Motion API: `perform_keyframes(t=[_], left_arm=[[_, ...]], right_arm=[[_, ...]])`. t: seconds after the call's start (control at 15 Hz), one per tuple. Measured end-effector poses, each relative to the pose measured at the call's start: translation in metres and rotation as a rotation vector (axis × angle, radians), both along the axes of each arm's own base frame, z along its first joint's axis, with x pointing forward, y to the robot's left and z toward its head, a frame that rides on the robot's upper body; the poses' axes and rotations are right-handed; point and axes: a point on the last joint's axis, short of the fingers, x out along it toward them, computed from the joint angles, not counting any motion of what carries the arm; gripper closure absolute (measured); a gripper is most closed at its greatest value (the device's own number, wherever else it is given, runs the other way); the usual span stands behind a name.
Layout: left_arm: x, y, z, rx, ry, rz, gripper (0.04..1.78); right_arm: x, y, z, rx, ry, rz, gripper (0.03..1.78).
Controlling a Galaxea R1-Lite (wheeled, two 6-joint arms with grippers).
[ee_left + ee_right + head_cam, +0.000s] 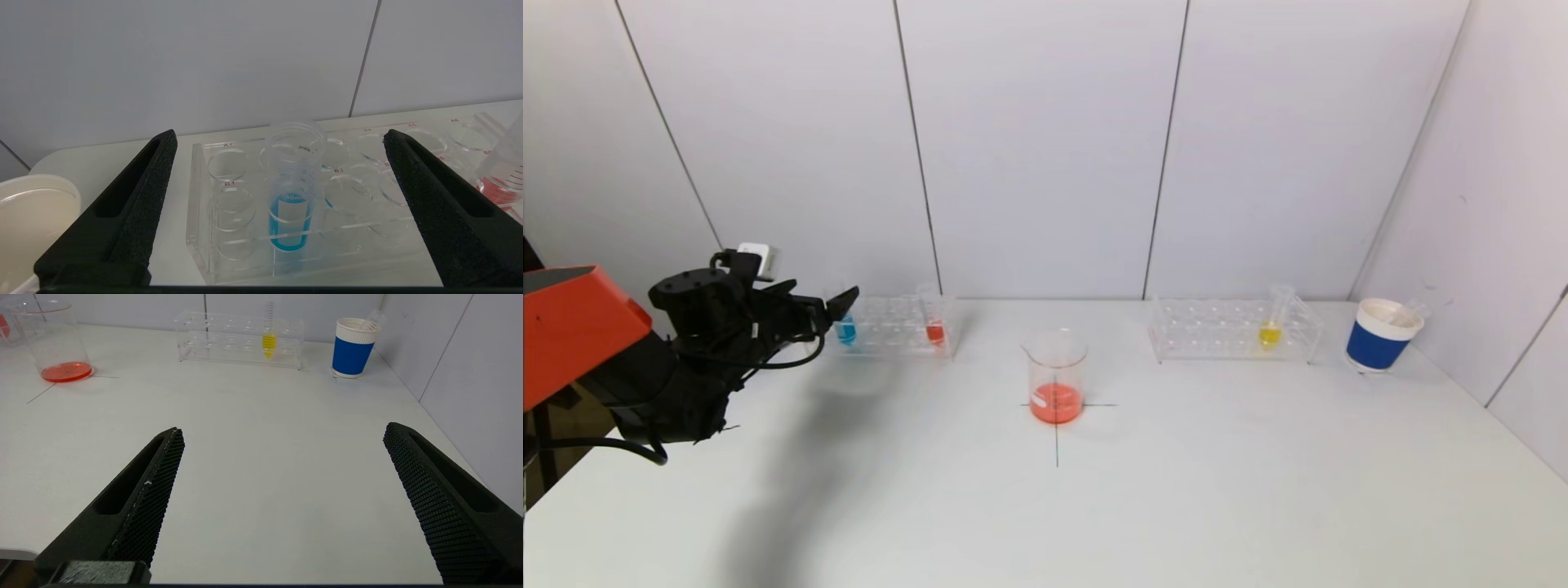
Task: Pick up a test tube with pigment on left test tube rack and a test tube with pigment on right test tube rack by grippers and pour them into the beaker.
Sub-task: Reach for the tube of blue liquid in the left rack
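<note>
With the beaker (1056,377) as landmark and going left to right: the left gripper (837,304) hangs far to the beaker's left, at the near-left end of the left rack (894,327), its fingers (139,196) spread wide and holding nothing. In the left wrist view the blue tube (292,192) stands between them, still seated in its hole and untouched. A red tube (934,325) stands at the rack's end nearer the beaker. The beaker sits on a cross mark on the tabletop (1176,490) with orange-red liquid in its bottom. To its right stands the right rack (1233,331) with the yellow tube (1272,320), and beyond that a blue cup (1380,335). The right gripper (282,498) is outside the head view; its wrist camera shows it well above bare tabletop, well short of the right rack, fingers released.

The step in hand looks like the left grasp of the blue tube. To do it well, the fingers should go forward until the tube sits squarely between the pads, above the rack's top plate, then close gently on the clear wall. The lift should run straight up along the hole so the rack does not drag along.

The blue tube's long axis is vertical, open mouth up, pigment in the lower part. The yellow tube also stands mouth up, leaning slightly.
</note>
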Motion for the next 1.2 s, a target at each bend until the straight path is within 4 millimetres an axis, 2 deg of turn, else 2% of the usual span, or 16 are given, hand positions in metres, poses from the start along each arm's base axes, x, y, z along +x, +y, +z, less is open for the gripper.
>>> perform_keyframes(t=[0.6, 1.2], left_arm=[[0.004, 0.001, -0.014, 0.000, 0.004, -0.006, 0.06], [0.006, 0.001, -0.015, 0.001, 0.003, -0.006, 0.06]], right_arm=[[0.000, 0.000, 0.000, 0.000, 0.000, 0.000, 0.04], [0.000, 0.000, 0.000, 0.000, 0.000, 0.000, 0.04]])
